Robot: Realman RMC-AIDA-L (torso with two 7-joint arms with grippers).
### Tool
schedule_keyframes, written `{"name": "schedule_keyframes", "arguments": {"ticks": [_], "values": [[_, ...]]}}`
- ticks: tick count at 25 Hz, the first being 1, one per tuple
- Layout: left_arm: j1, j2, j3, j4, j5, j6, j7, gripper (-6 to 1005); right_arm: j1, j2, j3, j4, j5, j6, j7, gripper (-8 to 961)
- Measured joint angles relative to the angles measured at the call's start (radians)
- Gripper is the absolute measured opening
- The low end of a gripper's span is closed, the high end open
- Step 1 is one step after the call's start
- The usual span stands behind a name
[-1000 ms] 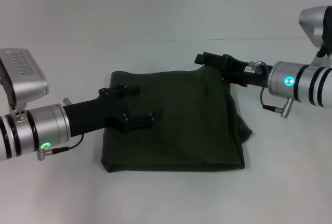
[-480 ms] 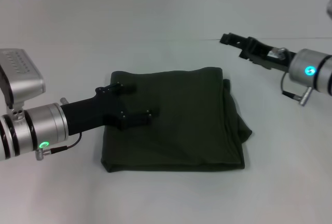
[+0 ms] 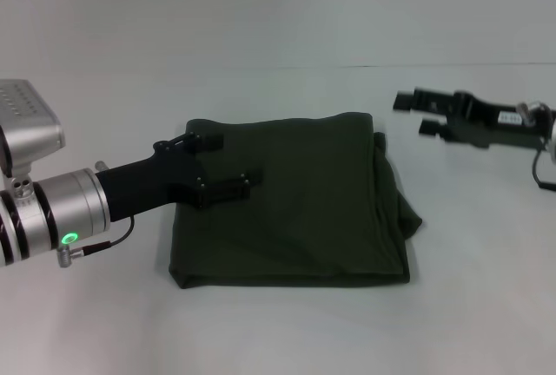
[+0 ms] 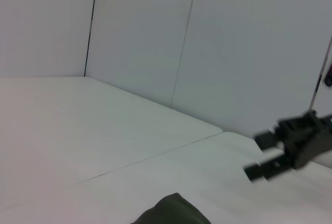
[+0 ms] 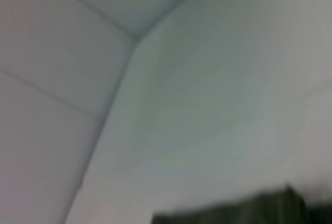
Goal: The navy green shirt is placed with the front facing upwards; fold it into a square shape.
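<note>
The navy green shirt (image 3: 304,206) lies folded into a rough square on the white table, with extra layers bunched along its right edge. My left gripper (image 3: 228,165) is over the shirt's left part, open, its two black fingers spread with nothing between them. My right gripper (image 3: 413,113) is open and empty, off to the right of the shirt's far right corner and apart from it. The left wrist view shows a corner of the shirt (image 4: 171,212) and, farther off, the right gripper (image 4: 263,154). A dark strip of the shirt (image 5: 233,209) shows in the right wrist view.
The white table (image 3: 278,332) runs all around the shirt. Pale walls (image 4: 155,37) stand behind it.
The right gripper has left the shirt's far right corner and moved away to the right, ending open. The left gripper has drawn back slightly toward the left. The shirt has not moved.
</note>
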Motion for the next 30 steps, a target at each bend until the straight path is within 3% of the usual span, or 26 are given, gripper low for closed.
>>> {"name": "schedule_keyframes", "arguments": {"ticks": [5,11,24,30], "values": [[0.002,0.002,0.0,-0.002,0.001,-0.001,-0.001,937,-0.017,-0.012,-0.01,-0.002,-0.103,-0.081,0.081,913],[0.003,0.001,0.0,-0.002,0.0,-0.006,-0.001,936,-0.014,0.002,-0.014,0.004,-0.157,-0.12,0.087,913],[0.003,0.0,0.0,-0.005,0.003,-0.01,0.004,936,0.024,0.086,-0.037,0.008,-0.195,0.006,0.077,912],[0.004,-0.001,0.0,-0.006,0.006,-0.011,0.005,937,0.035,0.103,-0.072,0.011,-0.195,0.036,0.085,890]]}}
